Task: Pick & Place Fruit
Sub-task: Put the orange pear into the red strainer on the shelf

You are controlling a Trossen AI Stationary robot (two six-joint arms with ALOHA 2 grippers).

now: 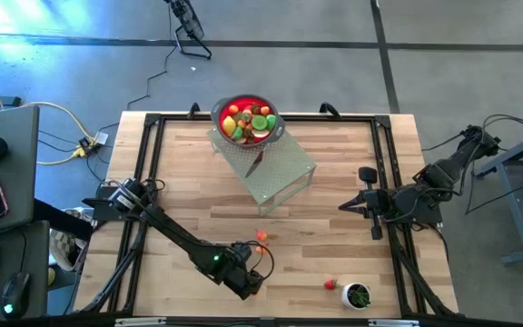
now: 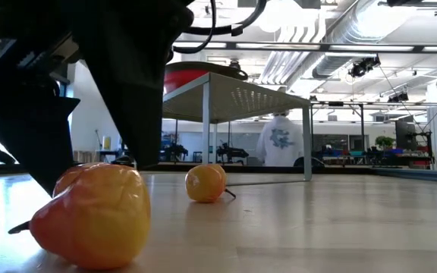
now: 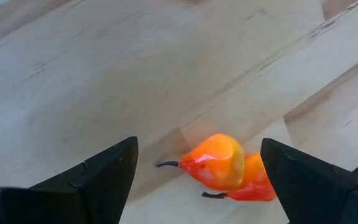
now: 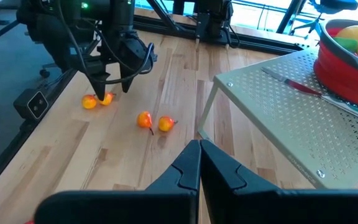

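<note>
Fruit (image 3: 215, 162) btwn wide left tool (image 3: 197, 171) fingers.

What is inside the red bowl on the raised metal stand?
The red bowl on the perforated stand holds a pile of toy fruit: yellow, orange, green and red pieces show on top. Whatever lies under that top layer is covered and cannot be seen.

A pale wooden tabletop (image 1: 316, 245) carries a perforated metal stand (image 1: 284, 173) near its far edge. On the stand sit a red bowl (image 1: 277, 119) and, beside it, a knife (image 1: 254, 164). A small white cup (image 1: 357, 296) with green contents stands near the front edge.
</note>
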